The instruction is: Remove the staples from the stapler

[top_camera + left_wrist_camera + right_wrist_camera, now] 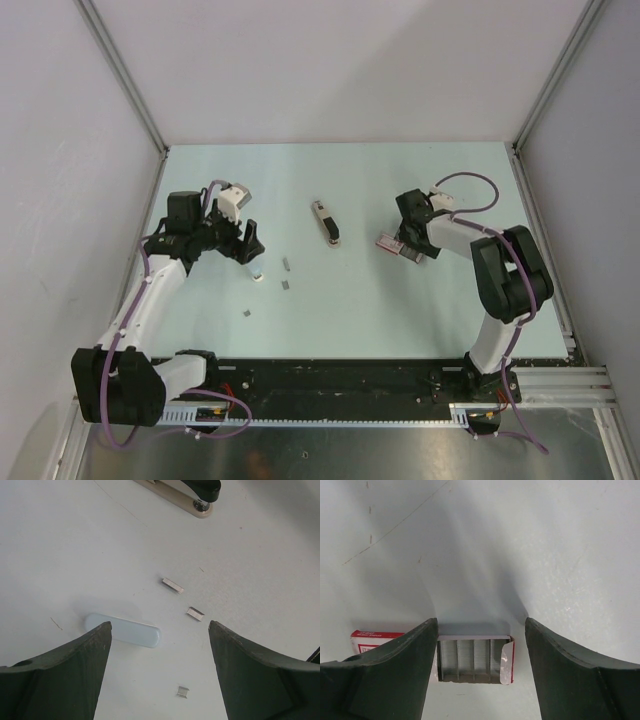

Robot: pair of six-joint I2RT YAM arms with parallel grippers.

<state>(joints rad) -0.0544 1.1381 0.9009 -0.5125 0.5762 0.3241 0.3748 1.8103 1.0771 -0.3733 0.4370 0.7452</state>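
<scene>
The stapler lies closed on the table, near its middle, between the two arms and touched by neither. Three staples lie loose on the table, just left of and nearer than the stapler. Two sit close together and the third is a little nearer the arm bases. The left gripper hangs well above the table to their left with its fingers spread wide and nothing between them. In its wrist view the staples lie ahead of the open left gripper, with a pale tab flat by the left finger and the stapler at the top edge. The right gripper, also spread, is down over a red-and-white box right of the stapler. From its wrist, the box lies open, showing grey rows, between the fingers of the right gripper. Part of its middle is hidden by one finger, and it may be touching that finger, though this cannot be seen.
</scene>
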